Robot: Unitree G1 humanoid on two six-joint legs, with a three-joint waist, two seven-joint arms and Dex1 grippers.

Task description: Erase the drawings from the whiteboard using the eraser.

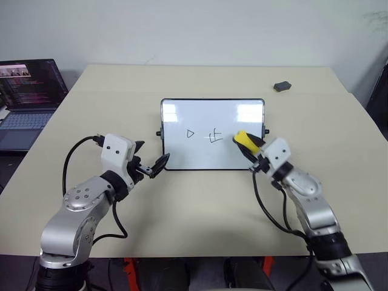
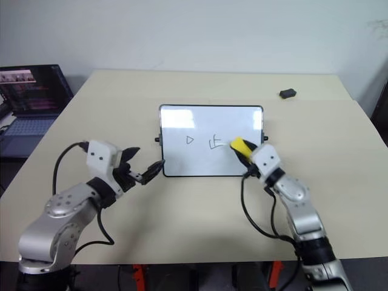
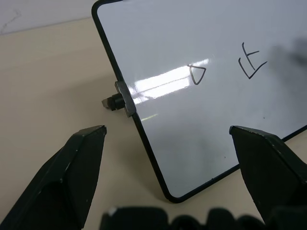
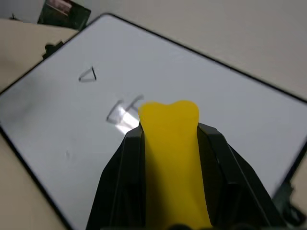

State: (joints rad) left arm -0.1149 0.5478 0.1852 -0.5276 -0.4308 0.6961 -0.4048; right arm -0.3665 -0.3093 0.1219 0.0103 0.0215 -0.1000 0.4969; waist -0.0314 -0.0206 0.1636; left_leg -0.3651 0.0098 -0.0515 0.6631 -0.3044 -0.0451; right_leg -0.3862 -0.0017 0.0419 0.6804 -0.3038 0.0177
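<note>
The whiteboard [image 1: 212,134] is propped up in the middle of the beige surface [image 1: 200,200]. On it show a small triangle [image 1: 190,133] on the left and a squarish scribble [image 1: 214,137] just right of it.

The right hand [image 1: 250,145] is pressed tight on the eraser [image 1: 244,139], its black fingers [image 4: 218,167] clamping both sides with the yellow end sticking out over the right part of the board, just right of the scribble. Whether the eraser touches the board I cannot tell.

The left hand [image 1: 150,165] is spread wide and holds nothing; its fingers [image 3: 72,167] straddle the board's near left corner, one fingertip at the frame.

A small dark lump [image 1: 282,86] sits far right; a laptop [image 1: 27,100] stands at the far left.
</note>
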